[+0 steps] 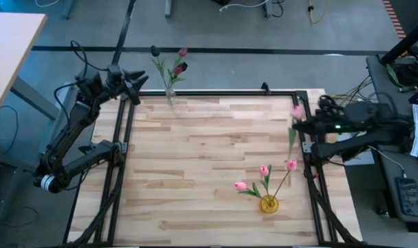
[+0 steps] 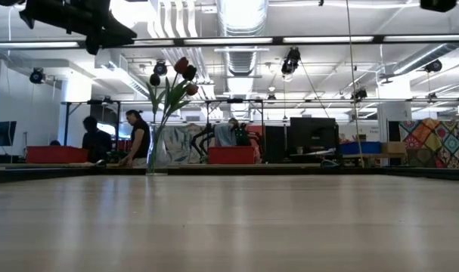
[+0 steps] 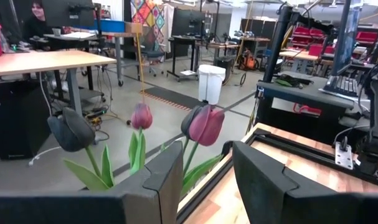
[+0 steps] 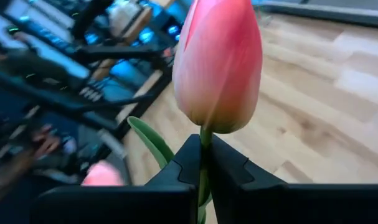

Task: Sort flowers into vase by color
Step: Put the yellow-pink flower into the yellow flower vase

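My right gripper [image 1: 300, 124] is over the table's right edge, shut on a light pink tulip [image 4: 217, 62] whose head [image 1: 297, 111] shows just beyond the fingers. A small yellow vase [image 1: 268, 204] near the table's near right stands with three pink tulips [image 1: 264, 170] stuck in it. A clear glass vase [image 1: 170, 97] at the far edge holds dark maroon tulips [image 3: 205, 124], also seen in the low view [image 2: 180, 75]. My left gripper [image 1: 136, 83] is open by the table's far left corner, left of the clear vase, touching nothing. My right gripper pinches the pink tulip's green stem just under the head [image 4: 205, 134] between its two fingers. The fingers lie across the stem. The tulip is lifted clear of the table, and the rest of its stem [image 1: 291, 140] with a leaf trails toward the near side.
A black metal frame [image 1: 215, 94] runs around the wooden table top [image 1: 209, 151]. Open wood lies between the two vases. People sit at desks in the room beyond the far edge [image 2: 138, 136]. Cables and equipment sit off the right side [image 1: 401, 186].
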Available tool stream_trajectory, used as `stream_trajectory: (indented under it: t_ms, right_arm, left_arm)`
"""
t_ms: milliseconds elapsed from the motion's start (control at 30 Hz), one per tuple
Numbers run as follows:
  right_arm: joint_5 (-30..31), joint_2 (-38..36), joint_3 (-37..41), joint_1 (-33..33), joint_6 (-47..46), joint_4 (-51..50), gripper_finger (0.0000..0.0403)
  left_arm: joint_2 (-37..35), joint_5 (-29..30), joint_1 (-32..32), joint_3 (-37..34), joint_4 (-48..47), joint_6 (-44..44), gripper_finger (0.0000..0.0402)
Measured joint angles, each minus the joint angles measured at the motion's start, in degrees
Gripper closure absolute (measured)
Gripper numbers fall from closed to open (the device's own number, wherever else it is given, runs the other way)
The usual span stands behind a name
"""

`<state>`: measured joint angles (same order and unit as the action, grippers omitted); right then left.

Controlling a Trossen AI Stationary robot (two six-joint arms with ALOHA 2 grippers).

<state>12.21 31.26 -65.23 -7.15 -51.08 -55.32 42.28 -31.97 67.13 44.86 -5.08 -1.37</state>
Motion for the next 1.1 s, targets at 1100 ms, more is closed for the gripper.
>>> stream_trajectory:
  t_ms: [1100]
  right_arm:
    - [-9.4, 0.47, -1.57, -6.83, 8.83, 11.18, 0.0391]
  left_arm:
    - [0.07, 0.0, -0.48, 1.23, -0.07, -0.66, 0.0277]
